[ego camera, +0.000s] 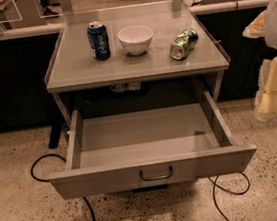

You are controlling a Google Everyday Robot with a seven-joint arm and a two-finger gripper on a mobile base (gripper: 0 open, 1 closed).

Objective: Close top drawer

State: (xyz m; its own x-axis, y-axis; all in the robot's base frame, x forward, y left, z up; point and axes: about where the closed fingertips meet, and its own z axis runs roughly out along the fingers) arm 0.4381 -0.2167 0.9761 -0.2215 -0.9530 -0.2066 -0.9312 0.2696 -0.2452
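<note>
Fingers near open top drawer's right side

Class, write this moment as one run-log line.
top drawer open, tray empty | gripper right of drawer, not touching | tabletop: blue can upright, white bowl, green can on side

Blurred pincer at right edge, partly cut off
</note>
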